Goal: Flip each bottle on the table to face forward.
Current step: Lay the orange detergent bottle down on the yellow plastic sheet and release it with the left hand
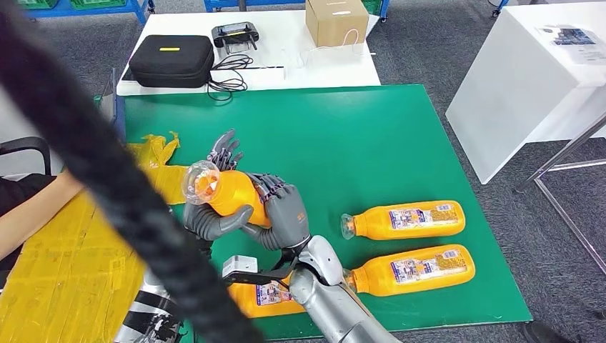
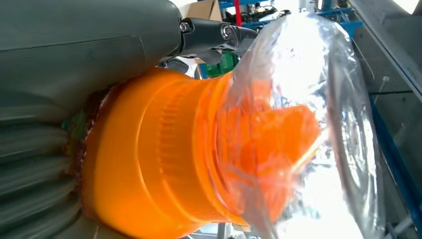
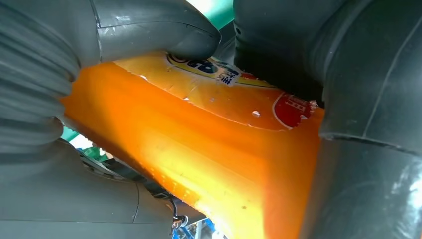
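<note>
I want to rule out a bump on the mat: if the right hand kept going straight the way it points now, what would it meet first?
Likely nothing new: the right hand already grips the held bottle, with the left hand against it. Beyond lies yellow plastic; depth is unclear.

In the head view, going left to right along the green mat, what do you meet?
Yellow plastic bag → left hand → held orange bottle → right hand → two orange bottles lying flat, labels up.

Your head view looks down on the green tabletop (image 1: 371, 143); both wrist views sit tight against the shared held bottle (image 1: 232, 193).
</note>
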`<state>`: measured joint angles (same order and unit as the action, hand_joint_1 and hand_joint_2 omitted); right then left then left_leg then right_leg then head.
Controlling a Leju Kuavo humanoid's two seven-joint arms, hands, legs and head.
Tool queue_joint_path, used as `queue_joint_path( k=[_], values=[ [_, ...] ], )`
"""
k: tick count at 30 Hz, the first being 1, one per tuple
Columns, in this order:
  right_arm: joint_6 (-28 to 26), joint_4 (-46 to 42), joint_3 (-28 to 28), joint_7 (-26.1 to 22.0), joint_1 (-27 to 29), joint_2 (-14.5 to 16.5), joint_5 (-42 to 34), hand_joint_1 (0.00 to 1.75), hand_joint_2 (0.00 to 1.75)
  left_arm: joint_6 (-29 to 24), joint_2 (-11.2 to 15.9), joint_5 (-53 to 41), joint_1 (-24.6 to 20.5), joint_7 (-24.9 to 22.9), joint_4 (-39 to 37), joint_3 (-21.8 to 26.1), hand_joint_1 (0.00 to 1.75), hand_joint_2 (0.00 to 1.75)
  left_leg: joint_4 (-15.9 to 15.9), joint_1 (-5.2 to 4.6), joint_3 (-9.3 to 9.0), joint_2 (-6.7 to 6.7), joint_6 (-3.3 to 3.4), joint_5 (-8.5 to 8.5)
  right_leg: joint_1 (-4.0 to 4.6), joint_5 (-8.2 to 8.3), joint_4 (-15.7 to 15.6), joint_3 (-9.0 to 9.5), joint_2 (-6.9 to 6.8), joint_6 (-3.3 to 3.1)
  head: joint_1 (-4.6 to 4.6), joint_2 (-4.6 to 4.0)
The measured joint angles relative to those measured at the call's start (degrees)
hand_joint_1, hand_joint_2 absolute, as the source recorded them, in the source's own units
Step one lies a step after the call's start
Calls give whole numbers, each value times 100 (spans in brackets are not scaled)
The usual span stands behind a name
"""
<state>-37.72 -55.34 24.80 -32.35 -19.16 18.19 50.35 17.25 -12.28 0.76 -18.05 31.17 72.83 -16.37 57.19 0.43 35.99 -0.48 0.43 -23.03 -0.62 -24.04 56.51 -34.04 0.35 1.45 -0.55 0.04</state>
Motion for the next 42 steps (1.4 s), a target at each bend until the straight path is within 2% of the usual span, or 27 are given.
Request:
queue_joint_path(
  k=[3,4,11,20,31,42],
  values=[
    [-21,126,50,15,-61,4,-19,174,175,-41,0,38,-12,-11,-68,46,141,175,0,0,0,2,0,0,0,0,0,-1,1,0,0,0],
    [-27,162,62,22,-78,4,-32,174,175,-67,0,48,-13,-15,-87,58,175,175,0,0,0,2,0,0,0,0,0,-1,1,0,0,0],
    [-94,362,128,92,-120,6,-106,175,175,-409,-2,-27,-26,-36,-109,107,175,175,0,0,0,1,0,0,0,0,0,-1,1,0,0,0],
    [-101,501,134,101,-114,6,-118,174,175,-472,-2,-50,-43,-38,-109,118,175,175,0,0,0,1,0,0,0,0,0,0,1,0,0,0],
    [-126,554,134,160,-114,6,-143,175,175,-974,-68,-273,-40,-38,-109,119,175,175,0,0,0,1,0,0,0,0,0,0,1,0,0,0],
    [-159,554,134,158,-113,6,-240,175,175,-1062,-116,-334,-26,-40,-105,118,175,175,0,0,0,1,0,0,0,0,0,0,1,0,0,0]
  ],
)
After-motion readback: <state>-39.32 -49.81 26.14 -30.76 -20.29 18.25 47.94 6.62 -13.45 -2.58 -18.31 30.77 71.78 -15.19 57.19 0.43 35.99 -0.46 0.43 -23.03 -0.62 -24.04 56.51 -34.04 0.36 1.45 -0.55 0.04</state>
